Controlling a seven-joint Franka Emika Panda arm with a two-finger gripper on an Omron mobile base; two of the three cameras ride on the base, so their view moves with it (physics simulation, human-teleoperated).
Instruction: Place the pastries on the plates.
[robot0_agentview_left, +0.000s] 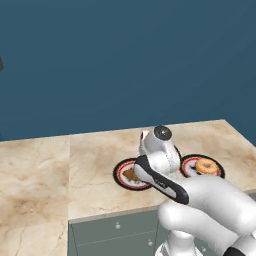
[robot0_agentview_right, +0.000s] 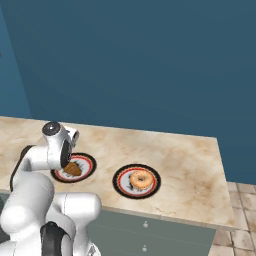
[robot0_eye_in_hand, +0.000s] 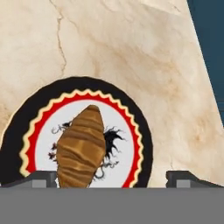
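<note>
End effector (robot0_eye_in_hand: 111, 179) released, jaws spread wide, nothing between them; hovers over the left plate (robot0_eye_in_hand: 13, 131). Croissant (robot0_eye_in_hand: 82, 146) lies on that plate's white centre, long axis roughly 12–6 o'clock in hand view, apart from both fingertips (robot0_eye_in_hand: 37, 178). Doughnut (robot0_agentview_right: 141, 179) sits right of centre on right plate (robot0_agentview_right: 120, 187), at 3 o'clock of the left one. Both plates flat on marble tabletop (robot0_agentview_right: 185, 165), near its front edge, rims near but apart.
</note>
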